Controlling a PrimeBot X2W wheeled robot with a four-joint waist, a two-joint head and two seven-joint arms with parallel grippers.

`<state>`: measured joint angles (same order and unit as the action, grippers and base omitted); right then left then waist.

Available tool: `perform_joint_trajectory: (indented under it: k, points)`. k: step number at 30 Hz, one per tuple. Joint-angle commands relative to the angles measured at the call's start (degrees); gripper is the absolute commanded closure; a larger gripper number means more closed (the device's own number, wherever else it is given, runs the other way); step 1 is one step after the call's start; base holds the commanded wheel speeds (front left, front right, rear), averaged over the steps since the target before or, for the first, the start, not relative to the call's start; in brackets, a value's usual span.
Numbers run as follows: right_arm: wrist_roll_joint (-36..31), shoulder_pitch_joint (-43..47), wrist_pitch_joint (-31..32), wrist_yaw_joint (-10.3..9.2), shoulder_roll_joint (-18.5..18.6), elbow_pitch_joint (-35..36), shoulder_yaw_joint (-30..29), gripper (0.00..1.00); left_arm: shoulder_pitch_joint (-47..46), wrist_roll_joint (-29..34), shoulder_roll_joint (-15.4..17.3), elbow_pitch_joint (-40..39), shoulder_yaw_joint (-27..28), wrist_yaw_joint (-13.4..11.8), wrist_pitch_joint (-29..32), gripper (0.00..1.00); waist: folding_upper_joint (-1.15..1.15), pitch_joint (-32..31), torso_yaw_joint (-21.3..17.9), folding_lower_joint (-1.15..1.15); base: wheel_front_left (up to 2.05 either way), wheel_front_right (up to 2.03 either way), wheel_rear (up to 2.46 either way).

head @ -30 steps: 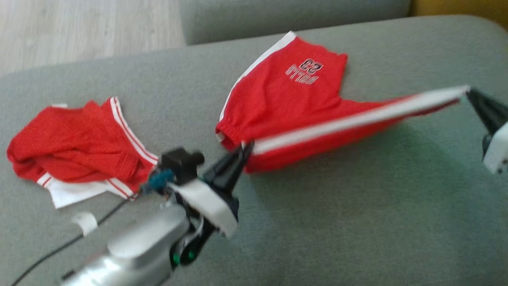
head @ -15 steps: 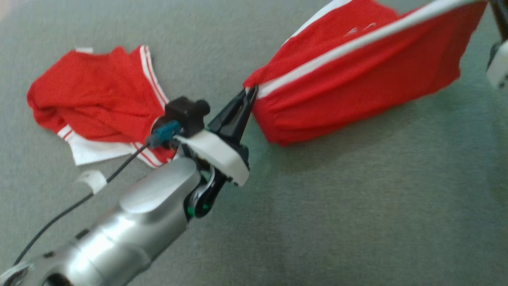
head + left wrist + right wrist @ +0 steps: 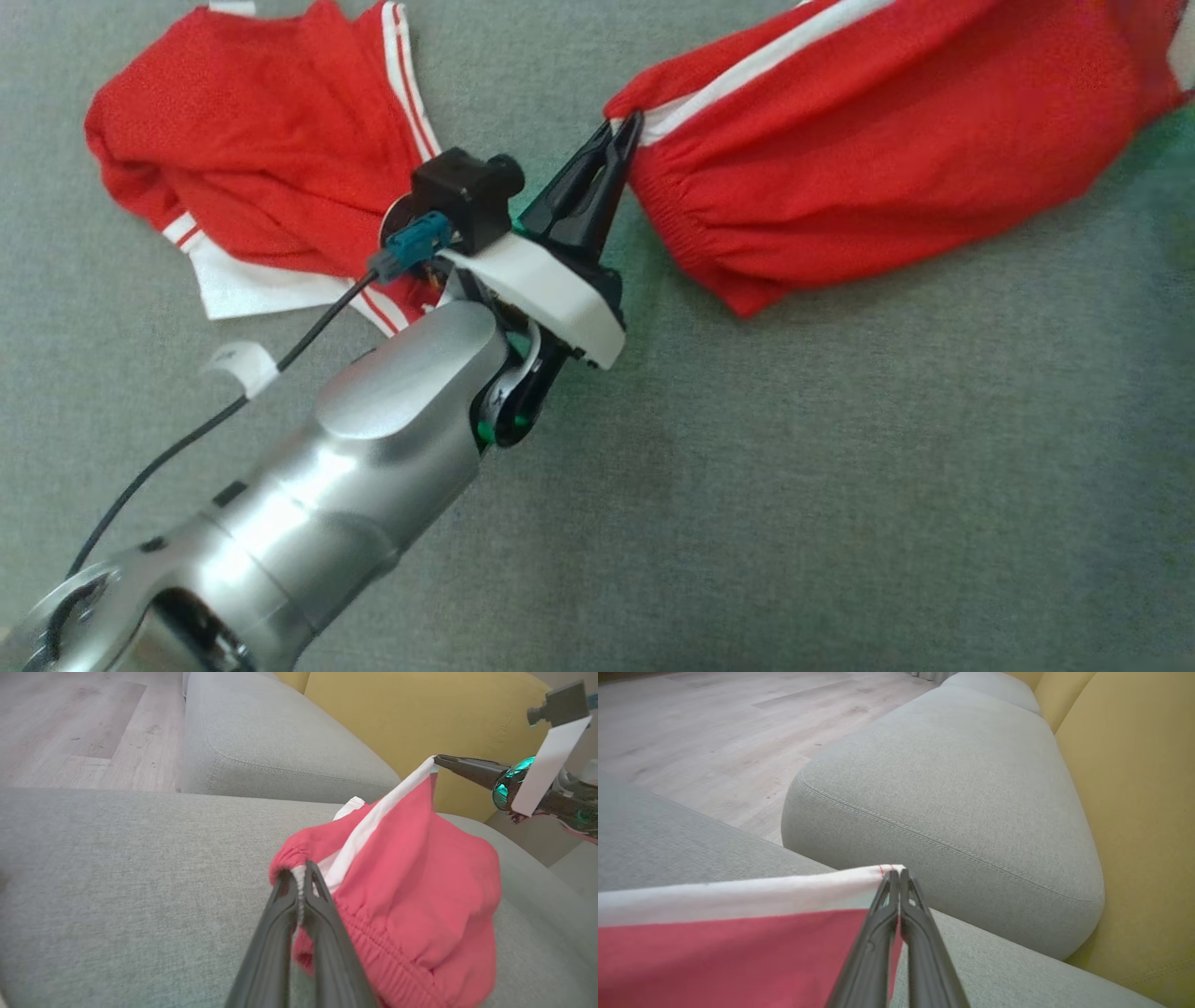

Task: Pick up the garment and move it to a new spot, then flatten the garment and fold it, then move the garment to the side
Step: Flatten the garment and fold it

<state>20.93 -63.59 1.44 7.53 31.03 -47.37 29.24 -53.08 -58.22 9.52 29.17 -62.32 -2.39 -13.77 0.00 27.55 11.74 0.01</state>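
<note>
Where the left gripper bites: fingers closed on the garment's elastic waistband corner.
Garment position: slung between both grippers over the grey sofa cushion.
Right gripper: clamped on the far white-striped corner.
Second red garment: crumpled on cushion beside left arm.
Background: yellow backrest, wood floor.

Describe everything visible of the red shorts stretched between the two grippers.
The red shorts are soft knit-looking fabric with a white side stripe and a gathered elastic waistband. They hang lifted and stretched out, sagging in loose folds below the stripe. The left gripper is shut on the stripe's end at the waistband; the right gripper is shut on the stripe's other end. They hang above the grey sofa cushion; whether the lowest fold touches it cannot be told.
</note>
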Motion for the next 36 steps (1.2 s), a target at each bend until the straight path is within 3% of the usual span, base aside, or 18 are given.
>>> perform_joint_trajectory:
  k: [1,6,7,14,15,16,17,26,31,32,36]
  points:
    - [-0.64,-1.48,-0.74,-0.04,0.2,0.53,0.27,1.0,-2.55,0.56,0.37,-0.88,2.45,0.26,-0.8,1.0,0.0,1.36,1.12,-0.01,0.0,0.0,0.0]
    - [-1.27,-5.02,-2.36,-0.04,0.58,-3.52,0.94,1.0,-2.97,1.64,-1.18,0.19,3.83,0.94,-1.08,1.0,0.0,3.03,2.3,-0.01,0.0,0.0,0.0]
    - [-1.76,-5.84,-2.85,-0.04,0.63,-4.42,0.93,0.0,-3.04,1.84,-1.36,0.48,4.08,1.03,-1.11,1.0,0.0,3.38,2.42,-0.01,0.0,0.0,0.0]
    - [-2.87,-10.19,-8.61,-0.04,-1.04,-9.27,-0.43,0.0,-2.97,3.55,-2.32,2.53,5.7,1.79,-1.2,1.0,0.0,3.99,2.61,-0.01,0.0,0.0,0.0]
    - [-2.99,-10.34,-9.35,-0.04,-1.34,-9.98,-0.53,0.0,-2.77,3.8,-2.4,2.83,6.04,1.79,-1.2,0.89,0.0,3.75,2.48,-0.01,0.0,0.0,0.0]
    - [-3.0,-10.39,-10.16,-0.04,-1.54,-10.73,-0.77,0.0,-2.57,4.19,-2.47,3.06,6.56,1.61,-1.21,0.31,0.0,3.41,2.33,-0.01,0.0,0.0,0.0]
    - [-2.89,-10.41,-11.07,-0.04,-1.74,-11.44,-1.21,0.0,-2.37,4.73,-2.5,3.16,7.2,1.39,-1.21,0.0,0.0,3.03,2.16,-0.01,0.0,0.0,0.0]
    - [0.94,-5.1,-16.26,-0.04,-5.16,-11.07,-7.13,0.0,1.37,10.64,-0.89,1.95,16.05,-0.91,-1.22,0.0,0.0,-3.19,-0.62,-0.01,0.0,0.0,0.0]
    - [1.26,3.19,-16.41,-0.04,-7.32,0.3,-13.86,0.0,5.85,15.94,0.73,-2.32,24.14,-2.77,-1.22,0.0,0.0,-7.68,-2.73,-0.01,0.0,0.0,0.0]
    - [0.6,7.9,-16.42,-0.04,-9.09,5.16,-16.46,0.0,7.99,19.2,1.62,-4.24,26.53,-3.49,-1.22,0.0,0.0,-9.52,-3.6,-0.01,0.0,0.0,0.0]
    - [-0.49,17.7,-16.43,-0.04,-13.84,13.51,-21.25,0.0,13.43,24.11,2.35,-7.48,30.63,-4.35,-1.22,0.0,0.0,-13.06,-5.06,-0.01,0.0,0.0,0.0]
